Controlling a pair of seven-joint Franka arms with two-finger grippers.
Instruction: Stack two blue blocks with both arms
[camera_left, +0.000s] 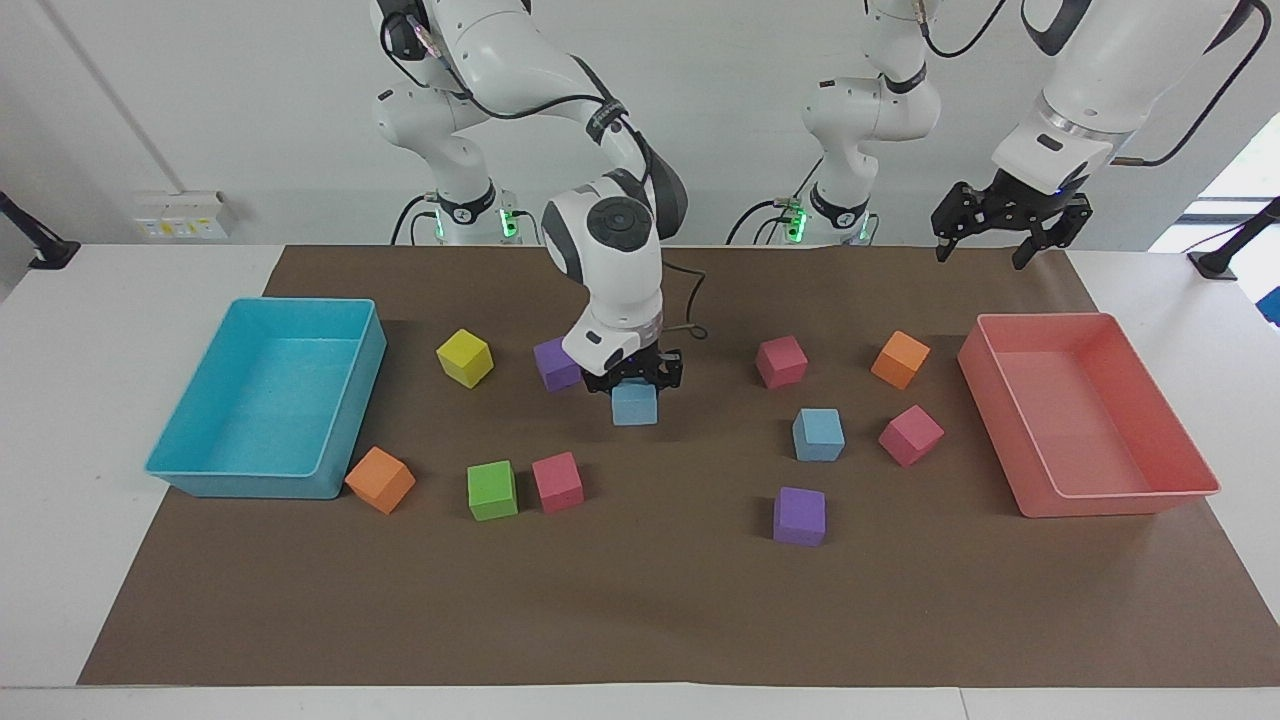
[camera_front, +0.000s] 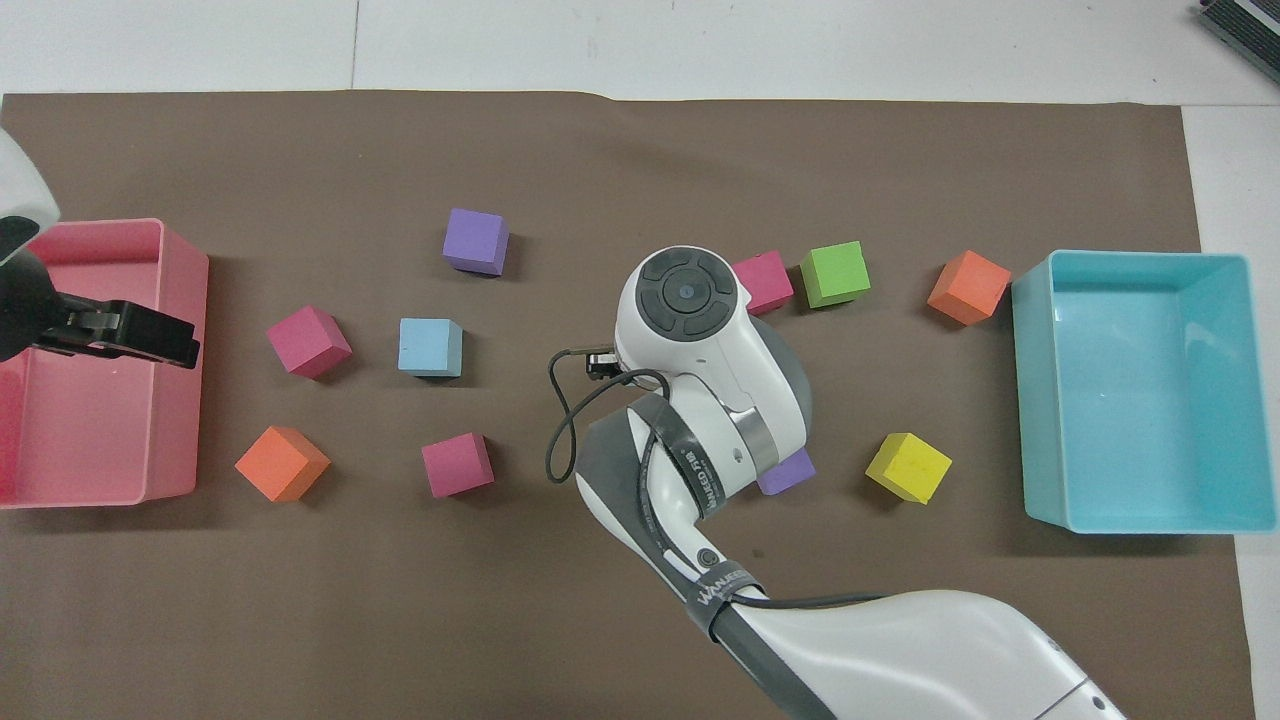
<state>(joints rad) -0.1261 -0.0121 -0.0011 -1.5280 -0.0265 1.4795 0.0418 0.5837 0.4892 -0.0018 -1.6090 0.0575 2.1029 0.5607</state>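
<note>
My right gripper (camera_left: 634, 385) is shut on one blue block (camera_left: 634, 405) and holds it low over the middle of the brown mat. In the overhead view the arm's white wrist (camera_front: 690, 310) hides both that gripper and its block. The other blue block (camera_left: 818, 434) (camera_front: 430, 346) rests on the mat toward the left arm's end, among pink, orange and purple cubes. My left gripper (camera_left: 980, 258) (camera_front: 130, 335) waits open, high up over the pink tray (camera_left: 1110, 500), with nothing in it.
A turquoise tray (camera_left: 250, 482) stands at the right arm's end. Yellow (camera_left: 465, 357), purple (camera_left: 555, 363), green (camera_left: 492, 490), pink (camera_left: 557, 482) and orange (camera_left: 380, 480) cubes lie near it. Pink (camera_left: 781, 361), orange (camera_left: 900, 359), pink (camera_left: 911, 435) and purple (camera_left: 799, 516) cubes surround the resting blue block.
</note>
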